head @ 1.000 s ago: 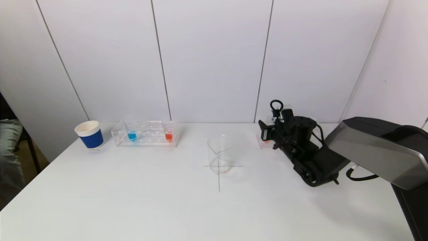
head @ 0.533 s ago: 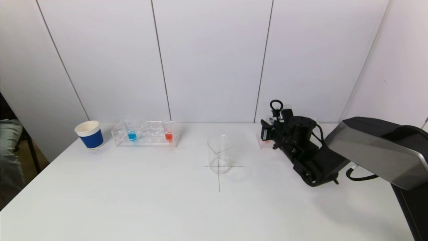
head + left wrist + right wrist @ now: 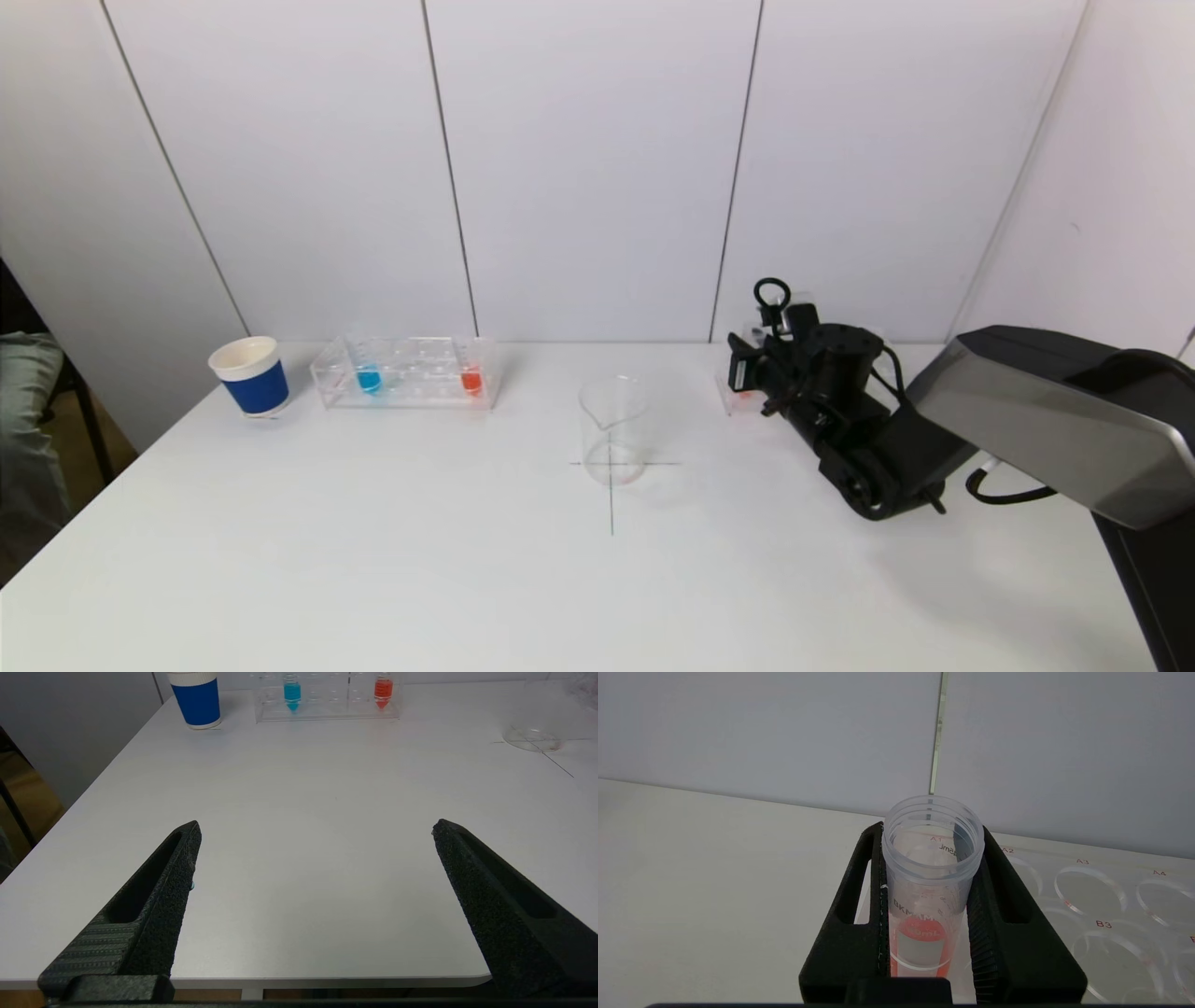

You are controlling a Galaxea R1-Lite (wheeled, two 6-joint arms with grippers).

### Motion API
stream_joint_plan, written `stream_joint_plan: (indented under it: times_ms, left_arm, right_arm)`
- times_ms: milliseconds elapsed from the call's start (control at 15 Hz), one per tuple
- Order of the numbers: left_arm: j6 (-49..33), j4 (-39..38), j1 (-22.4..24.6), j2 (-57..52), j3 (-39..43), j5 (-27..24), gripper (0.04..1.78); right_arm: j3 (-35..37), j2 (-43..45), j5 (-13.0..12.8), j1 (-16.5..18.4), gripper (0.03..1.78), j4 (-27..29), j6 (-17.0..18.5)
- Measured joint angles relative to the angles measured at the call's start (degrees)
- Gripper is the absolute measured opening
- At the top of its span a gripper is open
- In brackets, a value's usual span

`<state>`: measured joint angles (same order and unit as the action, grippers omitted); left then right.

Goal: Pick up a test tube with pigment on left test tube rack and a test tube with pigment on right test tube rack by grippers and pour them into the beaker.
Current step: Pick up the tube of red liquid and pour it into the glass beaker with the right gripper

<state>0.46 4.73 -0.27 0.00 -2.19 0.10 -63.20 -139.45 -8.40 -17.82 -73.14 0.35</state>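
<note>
Head: my right gripper [image 3: 747, 373] is at the right rack [image 3: 738, 399], back right of the beaker [image 3: 612, 429]. Left rack [image 3: 408, 373] sits far left.

Left wrist: my left gripper [image 3: 315, 833] hangs wide open, holding nothing, over the table's near edge [image 3: 299, 858].

Right wrist: fingers [image 3: 994, 891] clamp the red-pigment tube [image 3: 930, 882], axis upright, mouth up, still in the rack.

Right arm [image 3: 1027, 411]: silver-grey angular shell over black housing; black jointed wrist, looped black cable, small ring-shaped cable loop on top. Right gripper [image 3: 931, 858]: matte black, slotted, ridged inner pads. Left gripper [image 3: 315, 830]: two tapered black textured fingers [image 3: 154, 900], hollowed slots, ribbed bases.
</note>
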Motion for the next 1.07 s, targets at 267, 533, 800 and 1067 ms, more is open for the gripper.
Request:
stream_joint_plan:
  times_ms: [267, 533, 800, 1067]
  left_arm:
    - [0.0, 0.0, 0.0, 0.0, 0.0, -0.02, 1.73]
    - [-0.02, 0.0, 0.0, 0.0, 0.0, -0.02, 1.73]
    - [0.0, 0.0, 0.0, 0.0, 0.0, -0.02, 1.73]
    - [0.02, 0.0, 0.0, 0.0, 0.0, -0.05, 1.73]
  right_arm:
    - [0.39, 0.56, 0.0, 0.0, 0.52, 0.0, -0.02]
    - [2.17, 3.28, 0.0, -0.11, 0.52, 0.0, -0.09]
    - [2.5, 5.66, 0.02, 0.07, 0.52, 1.26, -0.17]
    - [2.39, 7.91, -0.02, 0.44, 0.52, 2.3, -0.28]
